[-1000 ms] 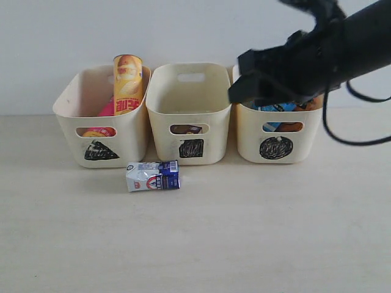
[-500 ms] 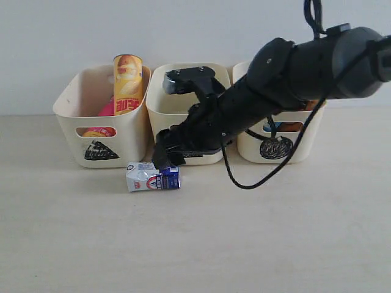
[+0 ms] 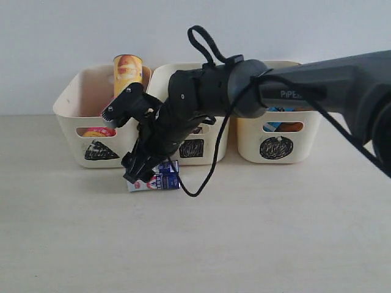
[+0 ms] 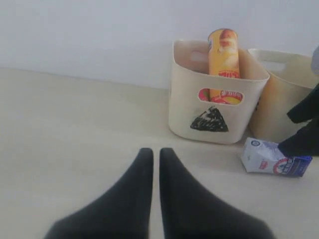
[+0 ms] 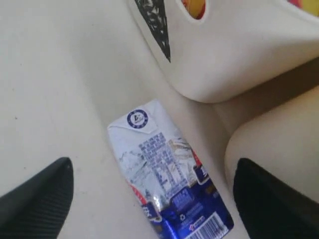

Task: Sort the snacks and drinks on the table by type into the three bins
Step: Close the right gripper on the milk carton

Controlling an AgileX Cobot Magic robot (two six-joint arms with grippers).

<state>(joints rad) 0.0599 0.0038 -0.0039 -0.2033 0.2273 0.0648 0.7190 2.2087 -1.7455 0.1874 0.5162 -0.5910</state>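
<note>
Nearest the viewer, a wide stretch of the pale table [image 3: 275, 244] shows bare from side to side, its front edge out of the picture. The left hand [image 4: 155, 152] hovers low over this open surface with its two dark fingers pressed together, closed on nothing, and with free table between it and the bins. Farther in, the small white-and-blue drink carton [image 3: 162, 181] lies flat on its side on the table, just in front of the narrow gap between the triangle bin [image 3: 73, 122] and the square bin [image 3: 211, 152], close to their front walls but not touching them as far as the wrist view shows. The right hand [image 3: 142, 171] reaches across from the right and hangs over the carton with its fingers spread wide, one on each side. Bare table shows between the carton and the finger on the open side, while the other finger sits close to the rounded corner of the square bin, where room is tight. It grips nothing. Behind the carton the three cream bins stand in a row with only thin slits between them, the circle bin [image 3: 293, 146] at the right end. A yellow chip tube [image 3: 127, 73] stands upright in the triangle bin, rising above its rim. The bins back onto a plain white wall [image 3: 61, 36].
</note>
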